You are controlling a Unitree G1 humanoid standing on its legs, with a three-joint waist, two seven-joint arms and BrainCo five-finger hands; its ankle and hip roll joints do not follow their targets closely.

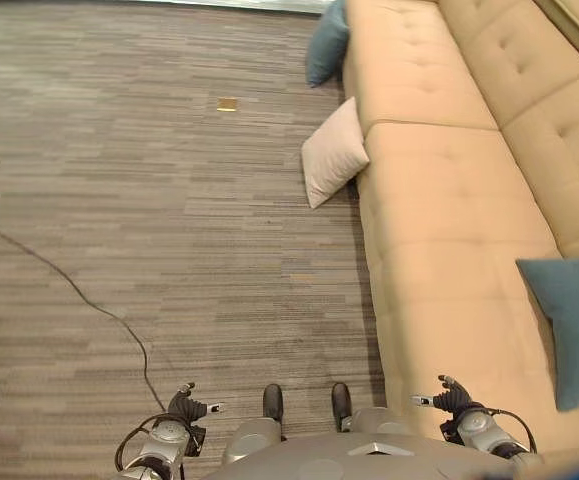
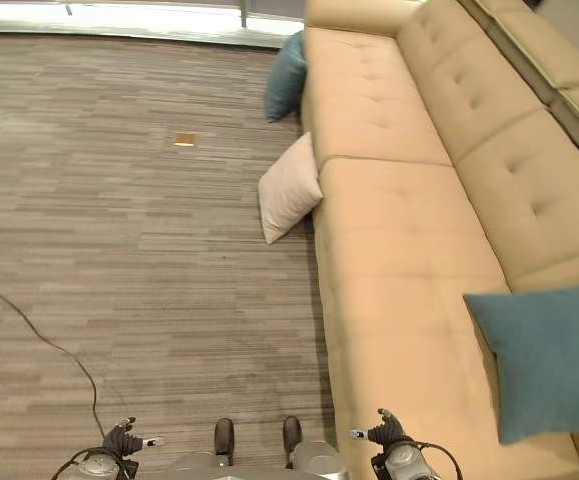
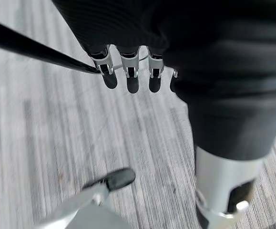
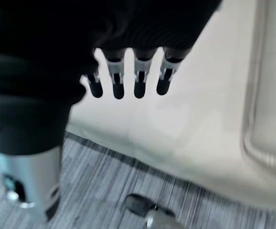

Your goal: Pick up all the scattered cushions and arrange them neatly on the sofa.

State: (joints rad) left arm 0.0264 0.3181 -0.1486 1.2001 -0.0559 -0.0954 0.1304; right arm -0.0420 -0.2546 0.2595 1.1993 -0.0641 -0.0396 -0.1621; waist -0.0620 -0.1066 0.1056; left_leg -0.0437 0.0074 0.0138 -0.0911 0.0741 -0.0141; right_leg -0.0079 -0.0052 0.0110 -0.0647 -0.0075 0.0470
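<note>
While both hands hang empty, fingers (image 3: 132, 81) relaxed straight: cream cushion (image 1: 331, 153) leans on sofa (image 1: 439, 230) front, on floor (image 1: 149, 200). Soft, light; you should grip corner.

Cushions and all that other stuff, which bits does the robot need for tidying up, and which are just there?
For the job:
- square cream fabric cushion on the floor, leaning against the sofa
- blue cushion on the floor farther off
- blue cushion already on the seat
- long tan tufted sofa

Just there:
- small yellowish square on the grey striped floor
</note>
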